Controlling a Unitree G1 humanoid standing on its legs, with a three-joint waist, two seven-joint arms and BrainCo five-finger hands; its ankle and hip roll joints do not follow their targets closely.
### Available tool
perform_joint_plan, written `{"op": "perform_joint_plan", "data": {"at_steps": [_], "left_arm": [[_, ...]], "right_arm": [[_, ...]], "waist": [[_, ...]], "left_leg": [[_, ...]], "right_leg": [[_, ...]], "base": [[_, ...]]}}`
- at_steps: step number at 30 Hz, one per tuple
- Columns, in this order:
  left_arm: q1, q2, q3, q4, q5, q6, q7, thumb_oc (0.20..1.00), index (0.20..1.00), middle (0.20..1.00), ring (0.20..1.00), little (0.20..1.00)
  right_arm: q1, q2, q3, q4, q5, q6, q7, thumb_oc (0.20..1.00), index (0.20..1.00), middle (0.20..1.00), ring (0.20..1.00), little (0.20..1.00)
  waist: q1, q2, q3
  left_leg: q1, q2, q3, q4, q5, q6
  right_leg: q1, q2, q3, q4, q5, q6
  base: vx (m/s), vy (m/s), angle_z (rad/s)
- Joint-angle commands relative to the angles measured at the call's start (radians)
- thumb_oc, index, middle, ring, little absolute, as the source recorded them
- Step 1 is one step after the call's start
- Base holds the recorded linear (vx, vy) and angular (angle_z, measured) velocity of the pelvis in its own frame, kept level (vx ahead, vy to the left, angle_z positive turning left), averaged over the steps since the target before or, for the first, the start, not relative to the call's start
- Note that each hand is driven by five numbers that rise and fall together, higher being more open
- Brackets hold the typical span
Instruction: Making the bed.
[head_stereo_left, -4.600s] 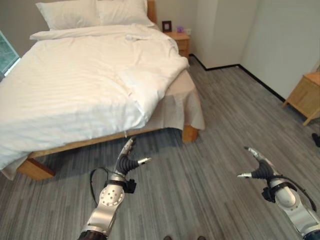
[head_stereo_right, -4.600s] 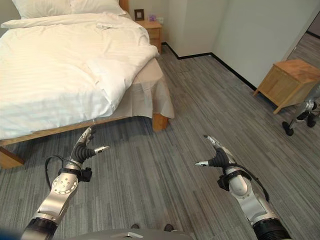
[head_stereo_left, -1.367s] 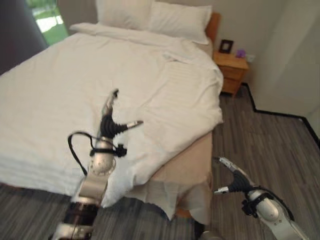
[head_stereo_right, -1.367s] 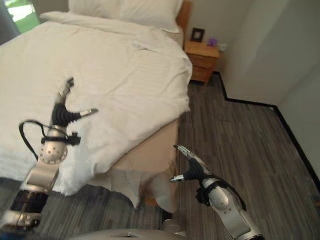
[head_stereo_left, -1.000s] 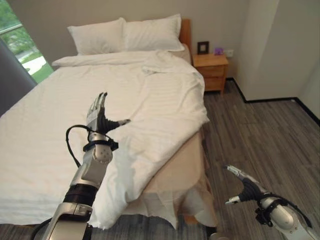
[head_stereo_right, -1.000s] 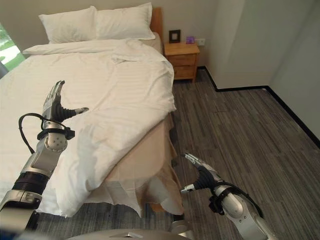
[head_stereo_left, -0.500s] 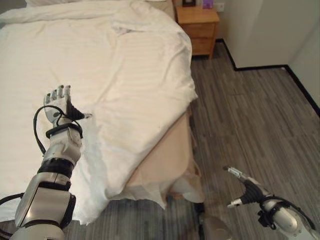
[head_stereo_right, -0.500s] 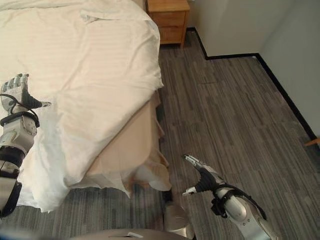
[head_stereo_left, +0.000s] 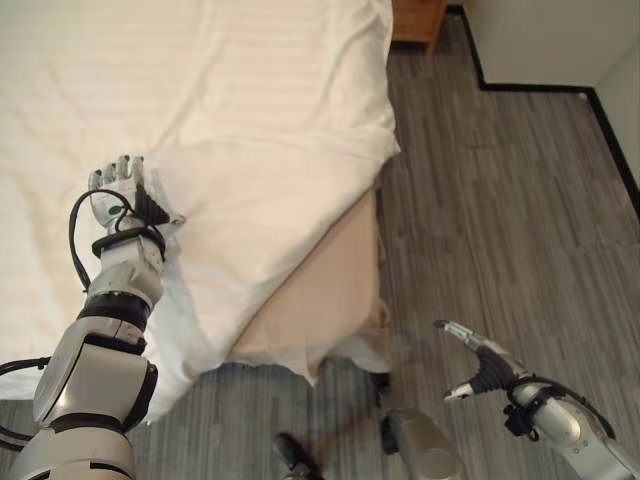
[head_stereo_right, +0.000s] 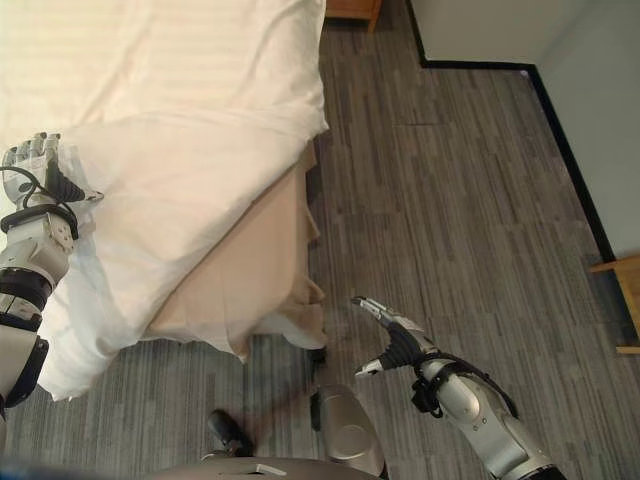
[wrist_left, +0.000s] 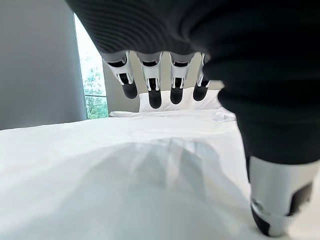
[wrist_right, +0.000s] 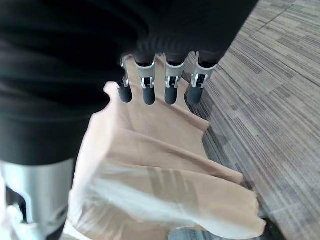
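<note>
A white duvet covers the bed, and its near corner is turned back. That leaves the beige sheet bare at the bed's foot corner. My left hand is over the duvet near its folded edge, fingers straight and open, with the thumb close to the cloth. I cannot tell whether it touches. My right hand hangs open above the floor, right of the bed corner. In the right wrist view its fingers point at the beige sheet draped over the corner.
Grey plank floor runs along the bed's right side to a wall with a black skirting. A wooden nightstand stands at the far corner, and other wooden furniture at the right edge. Pillows and a window lie beyond the duvet.
The camera has tipped down and in toward the bed's foot corner. My left hand stays open over the duvet's folded edge, and my right hand stays open above the floor.
</note>
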Motion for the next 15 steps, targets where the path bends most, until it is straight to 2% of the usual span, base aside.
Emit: {"op": "perform_joint_plan", "data": {"at_steps": [1,3,4,10,11,12,15], "left_arm": [[-0.114,0.043,-0.017,0.072,0.010,0.000,0.006,1.000,1.000,1.000,1.000,1.000],[-0.112,0.032,-0.013,0.104,-0.021,-0.010,-0.009,0.285,0.285,0.285,0.285,0.285],[-0.101,0.016,-0.006,0.120,-0.035,-0.018,-0.017,0.200,0.200,0.200,0.200,0.200],[-0.030,-0.164,0.044,0.101,-0.161,-0.067,-0.032,0.200,0.200,0.200,0.200,0.200],[-0.003,-0.216,0.037,0.020,-0.172,-0.081,-0.027,0.200,0.200,0.200,0.200,0.200],[0.003,-0.217,0.040,0.013,-0.171,-0.078,-0.028,0.200,0.200,0.200,0.200,0.200],[0.093,-0.312,0.049,-0.235,-0.195,-0.108,-0.015,0.200,0.200,0.200,0.200,0.200]], "right_arm": [[-0.056,-0.018,-0.008,-0.032,0.049,-0.045,-0.030,1.000,1.000,1.000,1.000,1.000],[-0.068,-0.014,-0.007,-0.027,0.051,-0.043,-0.032,1.000,1.000,1.000,1.000,1.000],[-0.074,-0.010,-0.007,-0.022,0.052,-0.040,-0.032,1.000,1.000,1.000,1.000,1.000],[-0.088,-0.005,-0.012,-0.011,0.041,-0.032,-0.042,1.000,1.000,1.000,1.000,1.000],[-0.094,-0.010,-0.016,-0.010,0.044,-0.030,-0.049,1.000,1.000,1.000,1.000,1.000],[-0.092,-0.011,-0.017,-0.010,0.044,-0.030,-0.050,1.000,1.000,1.000,1.000,1.000],[-0.091,-0.002,-0.011,0.004,0.046,-0.025,-0.061,1.000,1.000,1.000,1.000,1.000]], "waist": [[0.010,0.012,0.047],[0.013,0.012,0.051],[0.015,0.012,0.051],[0.020,0.020,0.042],[0.024,0.022,0.041],[0.024,0.023,0.041],[0.033,0.024,0.041]], "left_leg": [[-0.043,0.056,-0.066,0.012,0.026,-0.004],[-0.063,0.062,-0.072,0.012,0.031,-0.006],[-0.071,0.063,-0.074,0.012,0.031,-0.006],[-0.067,0.058,-0.085,0.012,0.025,0.000],[-0.057,0.049,-0.094,0.012,0.019,0.004],[-0.055,0.049,-0.094,0.012,0.018,0.005],[-0.026,0.026,-0.113,0.012,-0.001,0.018]], "right_leg": [[0.010,-0.043,-0.013,0.012,-0.124,0.110],[-0.008,-0.045,-0.014,0.012,-0.122,0.111],[-0.016,-0.044,-0.015,0.012,-0.122,0.110],[-0.007,-0.048,-0.020,0.012,-0.127,0.103],[0.009,-0.050,-0.023,0.012,-0.130,0.099],[0.012,-0.051,-0.023,0.012,-0.131,0.100],[0.056,-0.063,-0.035,0.012,-0.136,0.097]], "base": [[-0.03,-0.034,0.03],[-0.02,-0.028,0.03],[-0.01,-0.015,0.06],[-0.01,0.030,0.08],[-0.02,0.051,0.06],[-0.02,0.060,0.07],[-0.02,0.061,0.19]]}}
